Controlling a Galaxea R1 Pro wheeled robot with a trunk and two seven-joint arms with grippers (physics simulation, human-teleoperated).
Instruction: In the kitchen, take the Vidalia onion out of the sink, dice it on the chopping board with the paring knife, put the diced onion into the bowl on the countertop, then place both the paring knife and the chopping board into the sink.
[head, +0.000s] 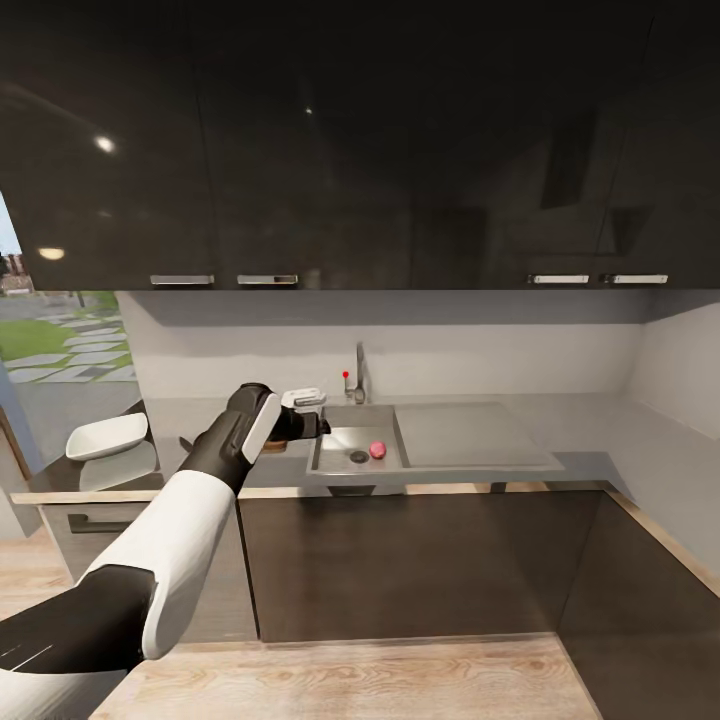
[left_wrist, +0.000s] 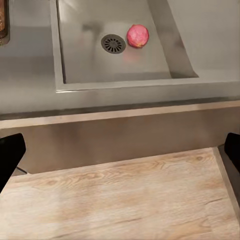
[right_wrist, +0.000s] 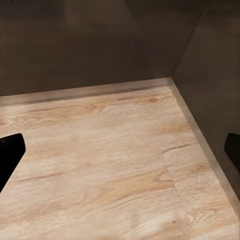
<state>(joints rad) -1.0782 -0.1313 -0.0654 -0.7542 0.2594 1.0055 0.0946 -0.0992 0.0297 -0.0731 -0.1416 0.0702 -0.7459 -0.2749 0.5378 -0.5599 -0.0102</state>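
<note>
Dark cabinets over a grey countertop (head: 600, 440) w/ the sink (head: 335, 462) set in it; I've got the left gripper (head: 312, 412) raised by the basin's near-left corner, prob. to line up a reach for the onion (head: 377, 450). Jaws wide apart, holding nothing; onion (left_wrist: 137, 36) sits on the basin floor just beside the drain (left_wrist: 113, 43), ahead of and below the fingers, not touching. Right gripper (right_wrist: 120, 150) also apart, pointed at wood floor (right_wrist: 110, 165) near the cabinet base, well away from the sink.

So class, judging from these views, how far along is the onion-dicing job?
Nothing looks done yet. The Vidalia onion lies whole in the sink beside the drain. In hand: the left tool, open and empty, is raised near the basin. Still left: lifting it out, dicing, filling the bowl, then sinking knife and board.
</note>
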